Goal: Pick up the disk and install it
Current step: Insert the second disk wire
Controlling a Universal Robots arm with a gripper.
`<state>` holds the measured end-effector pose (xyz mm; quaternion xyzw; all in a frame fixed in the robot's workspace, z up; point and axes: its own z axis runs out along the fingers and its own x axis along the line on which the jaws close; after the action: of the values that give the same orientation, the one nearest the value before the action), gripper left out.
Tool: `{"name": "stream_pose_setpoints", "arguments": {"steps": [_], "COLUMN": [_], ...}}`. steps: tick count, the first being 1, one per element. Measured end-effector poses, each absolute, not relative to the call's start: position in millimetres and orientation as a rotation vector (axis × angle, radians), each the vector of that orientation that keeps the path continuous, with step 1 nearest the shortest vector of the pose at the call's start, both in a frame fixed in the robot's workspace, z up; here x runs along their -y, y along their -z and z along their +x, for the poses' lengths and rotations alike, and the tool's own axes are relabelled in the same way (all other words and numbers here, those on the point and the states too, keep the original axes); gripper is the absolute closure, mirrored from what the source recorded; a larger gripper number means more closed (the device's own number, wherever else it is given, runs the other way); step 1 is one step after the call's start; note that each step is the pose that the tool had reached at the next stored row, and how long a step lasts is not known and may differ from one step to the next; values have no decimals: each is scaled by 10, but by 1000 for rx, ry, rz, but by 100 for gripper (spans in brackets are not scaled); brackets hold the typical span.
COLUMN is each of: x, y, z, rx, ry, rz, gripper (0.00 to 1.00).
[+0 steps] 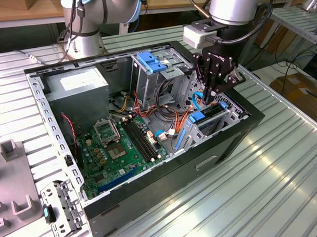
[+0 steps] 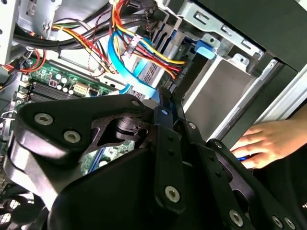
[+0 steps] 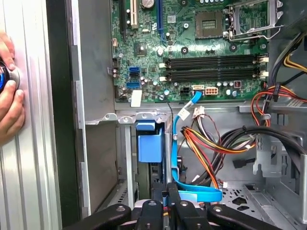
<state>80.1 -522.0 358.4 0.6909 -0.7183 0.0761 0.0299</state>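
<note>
The disk (image 1: 206, 116), a black drive in a bright blue carrier, stands on edge in the drive bay at the open computer case's corner on the exterior view's right. In the first wrist view, the disk's blue carrier (image 3: 148, 146) sits in the bay slot between grey metal walls. My gripper (image 1: 211, 96) hangs straight above it, fingers shut together, tips at the disk's upper end. The closed gripper (image 2: 165, 103) also shows in the second wrist view. In the first wrist view, the gripper (image 3: 168, 203) lies just past the disk's black end. Contact cannot be told.
A blue flat cable (image 3: 192, 191) and orange and yellow wires (image 3: 206, 148) run right beside the bay. The motherboard (image 1: 123, 145), a grey box with a white label (image 1: 76, 85) and an upper cage with a blue latch (image 1: 151, 61) fill the case. A person's hand (image 2: 268, 141) rests outside the case wall.
</note>
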Motion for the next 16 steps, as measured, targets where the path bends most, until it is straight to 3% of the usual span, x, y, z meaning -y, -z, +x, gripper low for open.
{"name": "stream_pose_setpoints", "arguments": {"steps": [9,16], "x": [5418,5421], "y": [-3558,-3550], "z": [778,778], "rx": [2269,2271], "ry": [-173,-170], "rz": [2174,2176], "gripper": [84,84]}}
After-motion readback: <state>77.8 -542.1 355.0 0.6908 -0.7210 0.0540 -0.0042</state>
